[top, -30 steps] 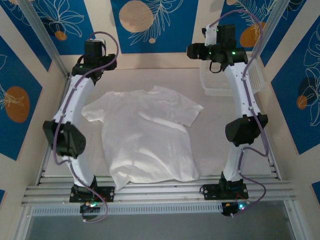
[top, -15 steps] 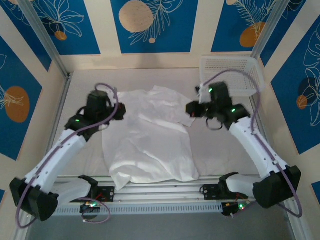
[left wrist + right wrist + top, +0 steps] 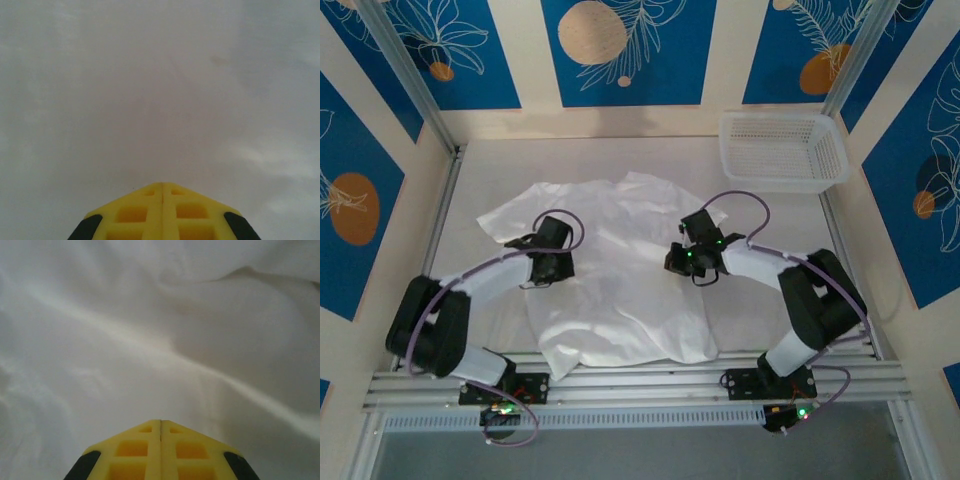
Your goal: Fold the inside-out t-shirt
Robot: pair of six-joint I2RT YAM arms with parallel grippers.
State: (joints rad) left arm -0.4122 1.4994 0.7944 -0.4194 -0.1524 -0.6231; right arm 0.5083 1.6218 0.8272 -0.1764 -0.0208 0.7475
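The white t-shirt (image 3: 620, 270) lies spread and wrinkled on the table (image 3: 760, 230). It looks thin, limp and light, likely to sag. The left hand (image 3: 552, 262) and right hand (image 3: 682, 258) sit low on it, fingers pressed together, with no cloth visibly pinched. I'd take it by the hem corners or shoulders.

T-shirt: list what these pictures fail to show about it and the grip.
- Top view: left gripper and right gripper cover the t-shirt beneath them.
- Left wrist view: fabric blurred, too close.
- Wrist views: cannot tell whether the shut fingers pinch cloth.
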